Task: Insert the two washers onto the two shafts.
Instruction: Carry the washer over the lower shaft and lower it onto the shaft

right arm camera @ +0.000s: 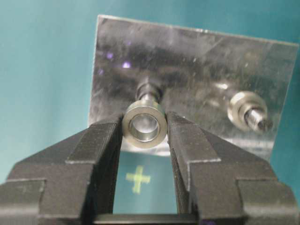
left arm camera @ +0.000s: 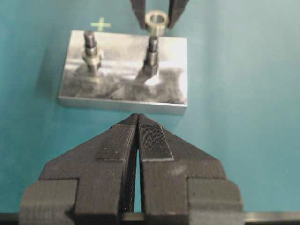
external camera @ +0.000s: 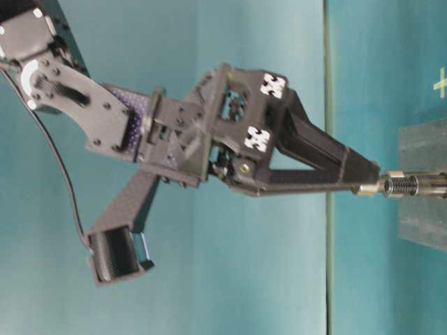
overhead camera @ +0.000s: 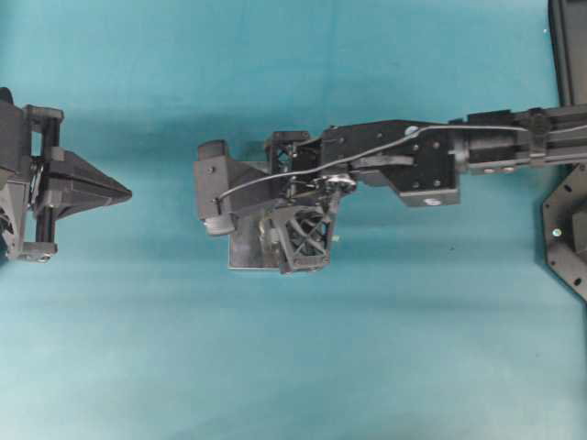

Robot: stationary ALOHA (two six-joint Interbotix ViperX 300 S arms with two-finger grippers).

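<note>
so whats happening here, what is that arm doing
The right gripper is shut on a metal washer, holding it just above one threaded shaft on a metal plate; it is not on yet. The other shaft carries a ring or nut. The left gripper sits shut, away from the plate.

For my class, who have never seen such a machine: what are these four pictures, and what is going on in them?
Two robot arms work at a teal table, each ending in a pincer. One picture looks down from above, one is taken level with the table and lies on its side, and two come from cameras on the wrists. On the table lies a metal plate with two upright shafts. The right pincer grips a small metal washer just over one shaft. The left pincer is shut, holding nothing.
</note>
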